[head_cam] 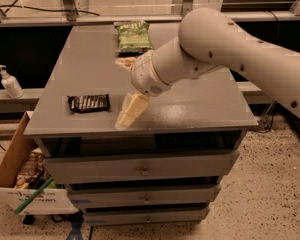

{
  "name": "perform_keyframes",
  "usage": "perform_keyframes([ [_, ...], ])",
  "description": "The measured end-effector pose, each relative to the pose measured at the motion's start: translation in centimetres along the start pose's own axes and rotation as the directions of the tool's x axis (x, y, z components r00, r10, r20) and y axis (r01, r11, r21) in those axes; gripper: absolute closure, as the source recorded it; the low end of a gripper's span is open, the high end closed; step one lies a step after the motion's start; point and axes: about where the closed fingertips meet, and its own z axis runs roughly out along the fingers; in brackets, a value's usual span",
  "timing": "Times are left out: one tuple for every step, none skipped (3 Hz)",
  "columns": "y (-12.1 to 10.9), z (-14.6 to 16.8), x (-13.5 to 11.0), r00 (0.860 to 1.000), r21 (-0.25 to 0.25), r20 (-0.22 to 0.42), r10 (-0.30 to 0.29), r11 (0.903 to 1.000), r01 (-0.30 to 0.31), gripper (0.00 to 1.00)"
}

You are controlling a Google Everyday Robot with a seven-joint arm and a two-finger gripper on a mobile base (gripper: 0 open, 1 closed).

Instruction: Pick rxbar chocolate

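The gripper (pixel 122 93) hangs over the front of the grey cabinet top (pixel 200 104), its cream fingers (pixel 132 110) spread apart and empty. The rxbar chocolate (pixel 89 102) lies flat near the front edge, just beside the lower finger. I'd centre over the bar and straddle its narrow width before closing (the wrapper looks slick). A green snack bag (pixel 133 35) sits at the back, drawers (pixel 140 166) below, a pump bottle (pixel 10 82) and cardboard box (pixel 12 156) alongside, on a speckled floor (pixel 270 194)

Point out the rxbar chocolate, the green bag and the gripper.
rxbar chocolate (pixel 89 103), camera view, wrapper's middle.
green bag (pixel 133 36), camera view, bag's middle.
gripper (pixel 121 93), camera view, between its fingers, right of bar.
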Motion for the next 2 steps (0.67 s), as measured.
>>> perform_keyframes([
  [-2.8,2.5,0.0,0.991,-0.004,0.105,0.08,0.9968,-0.08,0.0],
  [-3.7,4.6,-0.6,0.976,-0.027,0.162,0.149,0.9889,-0.146,0.0],
])
